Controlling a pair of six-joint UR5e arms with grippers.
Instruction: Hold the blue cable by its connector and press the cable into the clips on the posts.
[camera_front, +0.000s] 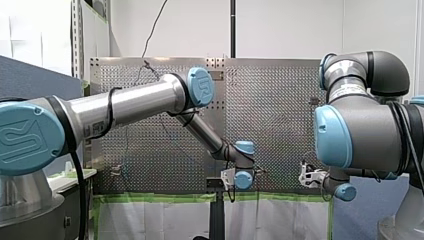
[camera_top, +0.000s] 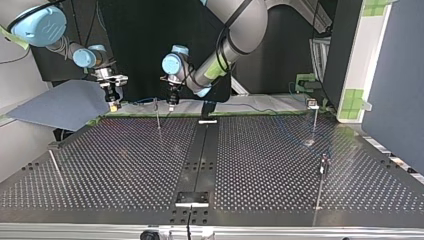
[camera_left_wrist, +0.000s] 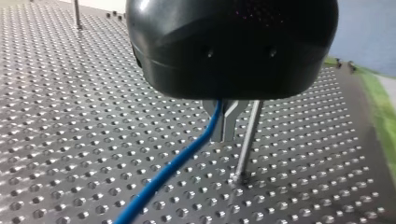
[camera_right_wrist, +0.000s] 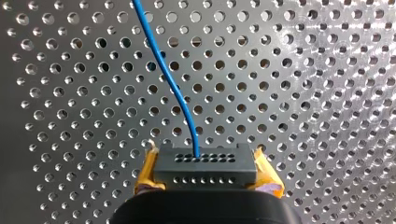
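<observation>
**A:** What does the right wrist view show?

**B:** Your right gripper (camera_right_wrist: 208, 161) is closed tight on the black connector (camera_right_wrist: 205, 173). There is a yellow pad (camera_right_wrist: 145, 172) on each side of it. The blue cable (camera_right_wrist: 173, 88) comes out of the connector and runs straight ahead of the gripper, over the table (camera_right_wrist: 303, 93).

**A:** And the left wrist view?

**B:** The cable comes up to your left gripper (camera_left_wrist: 227, 133) from ahead and below. I cannot tell if that gripper is pinching it or only touching it. A thin post (camera_left_wrist: 247, 140) stands just beside the gripper, on the side away from the cable.

**A:** The top view?

**B:** The cable runs in a line from one gripper to the other. The post is close by the left gripper and well apart from the right one.

**A:** The front view?

**B:** Both grippers point at the table. The cable is too thin to see there.

**A:** So what matters next?

**B:** I think the cable has to go sideways, across its own length, toward that post. Your left arm is the nearer one.
</observation>
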